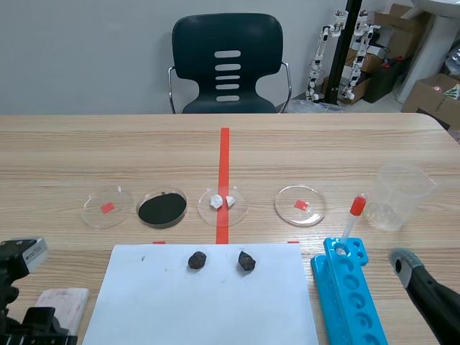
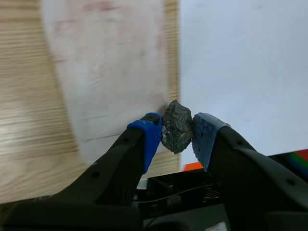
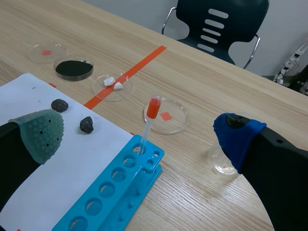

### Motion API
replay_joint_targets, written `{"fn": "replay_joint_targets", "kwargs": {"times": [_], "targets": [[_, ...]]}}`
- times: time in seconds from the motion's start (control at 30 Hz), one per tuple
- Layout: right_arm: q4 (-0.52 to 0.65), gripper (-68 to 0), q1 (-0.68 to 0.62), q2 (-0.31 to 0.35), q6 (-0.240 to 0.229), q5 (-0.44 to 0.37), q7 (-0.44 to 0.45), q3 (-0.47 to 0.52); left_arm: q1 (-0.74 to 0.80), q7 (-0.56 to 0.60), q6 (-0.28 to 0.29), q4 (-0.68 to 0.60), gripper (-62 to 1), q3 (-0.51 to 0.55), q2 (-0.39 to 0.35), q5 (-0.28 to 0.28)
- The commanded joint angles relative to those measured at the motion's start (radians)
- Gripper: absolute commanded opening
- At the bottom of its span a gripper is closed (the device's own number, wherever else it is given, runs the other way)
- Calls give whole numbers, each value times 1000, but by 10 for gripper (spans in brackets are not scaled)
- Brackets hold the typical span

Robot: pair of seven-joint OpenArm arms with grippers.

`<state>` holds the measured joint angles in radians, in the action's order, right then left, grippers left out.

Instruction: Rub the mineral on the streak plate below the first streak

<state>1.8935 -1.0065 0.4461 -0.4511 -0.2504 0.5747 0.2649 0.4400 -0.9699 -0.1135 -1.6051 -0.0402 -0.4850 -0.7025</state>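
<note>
The mineral [image 2: 177, 124], a rough grey-black lump, is pinched between the blue pads of the left gripper [image 2: 176, 135]. Its fingers are closed only to the stone's width, and the stone's pointed end sticks out past the tips, probably so that bare rock rather than pad meets the plate. Ahead of it the streak plate [image 2: 106, 72], a pale tile, lies flat on the worktop [image 2: 19, 96]. The stone hangs by the plate's near corner on the paper side; I cannot tell whether it touches. Faint reddish marks [image 2: 91, 7] at the plate's far end may be the first streak, which would leave the bare tile nearer the gripper for the new one.

Taking twelve o'clock as away from the robot, the plate sits at about eight o'clock of the white paper sheet [image 1: 208, 309], just beside its edge. Two spare dark stones [image 1: 197, 260] rest on the sheet's twelve o'clock end. Beyond them is a row of four petri dishes [image 1: 162, 208], one of them black inside. At three o'clock of the sheet stands a blue rack [image 1: 353, 298] holding a red-bulbed dropper [image 1: 351, 223], with a clear beaker [image 1: 402, 195] at two o'clock. The right gripper [image 3: 139, 137] is spread wide and holds nothing, at four o'clock, well apart from the plate and seemingly parked out of the way.
</note>
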Motion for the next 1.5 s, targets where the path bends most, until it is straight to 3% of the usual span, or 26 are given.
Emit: {"fn": "replay_joint_targets", "kwargs": {"times": [0.0,0.33,0.47,0.7,0.83,1.07,1.47], "targets": [[14,4,6,8,1,-10,14,3,3,-19,-27,-14,-493,7,3,23],[14,4,6,8,1,-10,14,3,3,-81,-203,-14,-493,-29,8,238],[14,4,6,8,1,-10,14,3,3,-102,-245,-14,-493,-31,8,309],[14,4,6,8,1,-10,14,3,3,-102,-262,-14,-493,-31,8,333],[14,4,6,8,1,-10,14,3,3,-100,-249,-14,-493,-32,8,307],[14,4,6,8,1,-10,14,3,3,-43,-119,-14,-493,-32,8,136],[14,4,6,8,1,-10,14,3,3,-14,-2,-14,-493,-32,8,0]]}}
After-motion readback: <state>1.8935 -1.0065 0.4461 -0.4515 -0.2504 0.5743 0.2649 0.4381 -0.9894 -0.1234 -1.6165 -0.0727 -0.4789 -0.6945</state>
